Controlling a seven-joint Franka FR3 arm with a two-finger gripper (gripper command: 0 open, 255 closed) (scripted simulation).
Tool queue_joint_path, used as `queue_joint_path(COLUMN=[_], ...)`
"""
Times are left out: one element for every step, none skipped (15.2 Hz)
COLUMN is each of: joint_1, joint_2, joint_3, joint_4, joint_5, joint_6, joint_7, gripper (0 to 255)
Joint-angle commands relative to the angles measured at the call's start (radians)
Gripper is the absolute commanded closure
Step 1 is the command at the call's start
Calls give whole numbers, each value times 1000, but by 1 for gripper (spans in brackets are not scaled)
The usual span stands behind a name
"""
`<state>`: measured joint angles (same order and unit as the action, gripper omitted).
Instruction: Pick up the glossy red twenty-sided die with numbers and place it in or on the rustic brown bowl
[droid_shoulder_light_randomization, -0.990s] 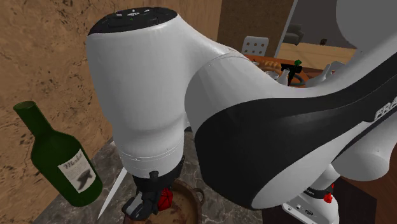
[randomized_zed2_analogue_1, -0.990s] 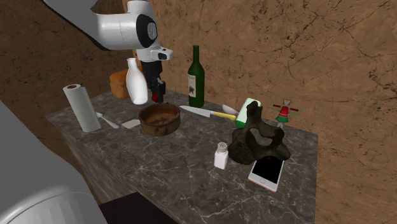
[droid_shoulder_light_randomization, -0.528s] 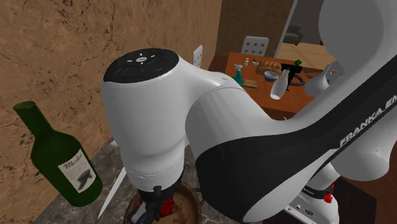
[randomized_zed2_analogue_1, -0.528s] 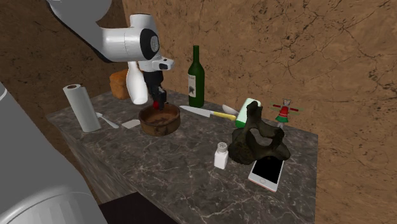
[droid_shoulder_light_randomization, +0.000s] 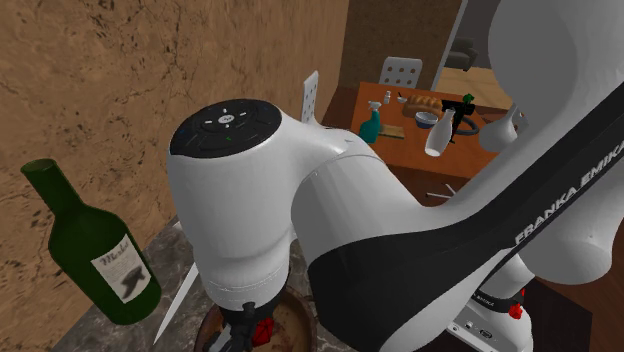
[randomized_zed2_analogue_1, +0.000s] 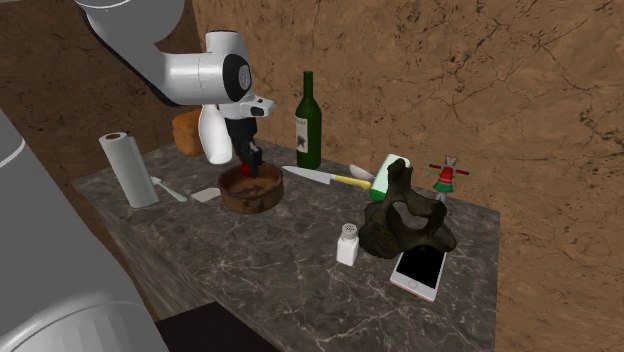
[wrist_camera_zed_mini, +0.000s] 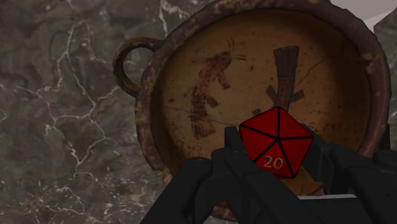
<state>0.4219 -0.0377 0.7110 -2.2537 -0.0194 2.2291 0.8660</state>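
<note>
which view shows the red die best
The wrist view: the die sits large, clasped in the claw over the bowl, its facets and the number 20 plain. The shoulder view gives a red sliver beneath the arm; the second exterior view a small red speck at the claw.

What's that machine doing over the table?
A white robot arm has a red die clamped between the fingers of its black gripper. It holds the die just over the inside of a brown bowl on a marble table. The die is not yet released; dropping it in looks like the next step.
</note>
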Motion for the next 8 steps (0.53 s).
queue_joint_path(joint_1=[0, 0, 0, 0, 0, 0, 0, 0], joint_2=[0, 0, 0, 0, 0, 0, 0, -23], joint_3=[0, 0, 0, 0, 0, 0, 0, -2], joint_4=[0, 0, 0, 0, 0, 0, 0, 16], joint_5=[0, 0, 0, 0, 0, 0, 0, 19], joint_6=[0, 0, 0, 0, 0, 0, 0, -33], joint_7=[0, 0, 0, 0, 0, 0, 0, -14], gripper=[255, 0, 0, 0, 0, 0, 0, 0])
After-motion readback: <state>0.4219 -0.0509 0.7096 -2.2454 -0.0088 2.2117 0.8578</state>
